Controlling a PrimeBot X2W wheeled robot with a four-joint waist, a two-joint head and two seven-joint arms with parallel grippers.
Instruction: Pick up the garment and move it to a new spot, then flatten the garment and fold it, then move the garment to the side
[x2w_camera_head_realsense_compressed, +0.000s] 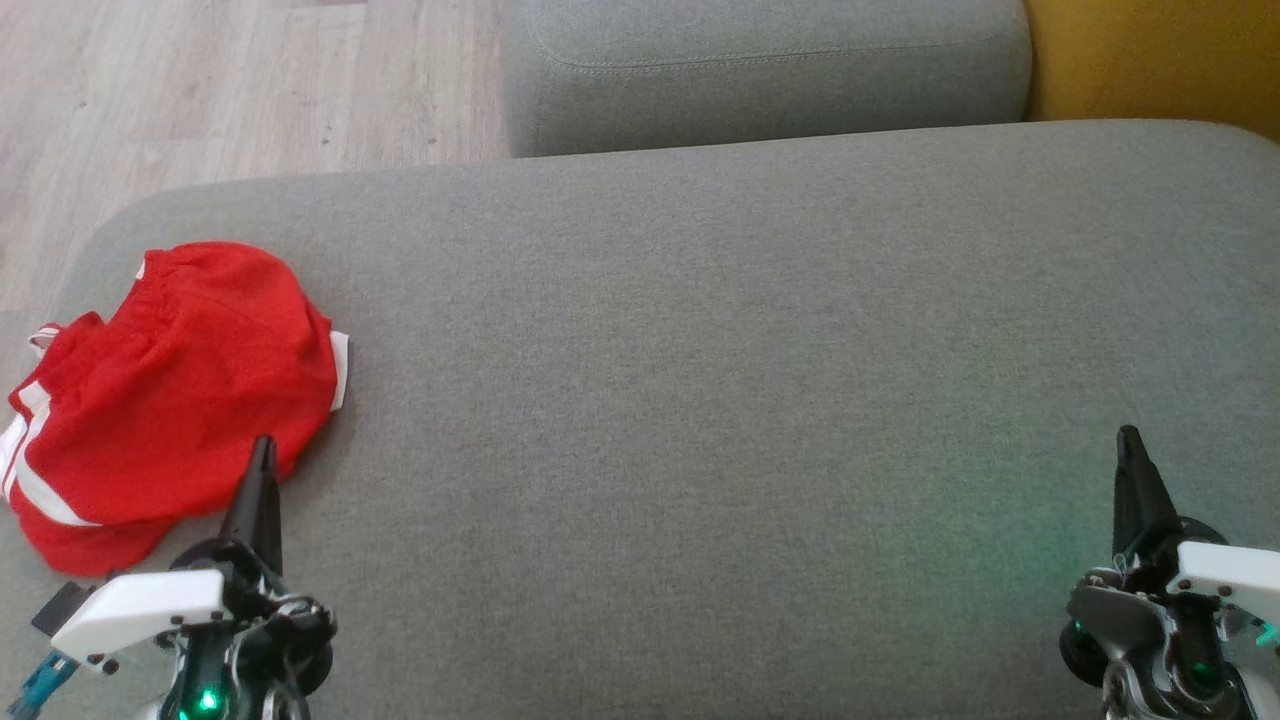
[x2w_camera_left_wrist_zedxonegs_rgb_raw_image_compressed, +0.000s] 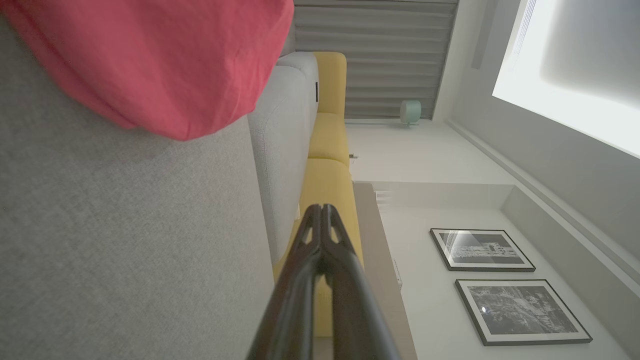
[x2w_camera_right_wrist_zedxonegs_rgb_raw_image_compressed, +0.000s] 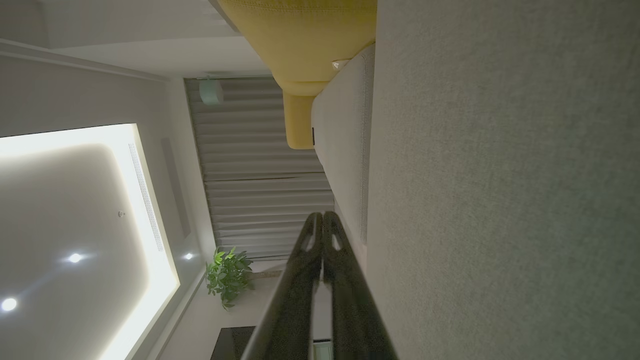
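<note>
A broad grey sofa cushion is seen, the crumpled red garment lying at its left end. The left hand, closed and empty, is found just beside the garment's near edge; the right hand, likewise closed, is set well apart.

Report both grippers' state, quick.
Left gripper: closed, empty, beside the red garment.
Right gripper: closed, empty.

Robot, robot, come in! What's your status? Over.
Both grippers shut, empty: left gripper beside the red garment, right gripper far off. Garment crumpled at left end of gray cushion. Nothing in the way.
</note>
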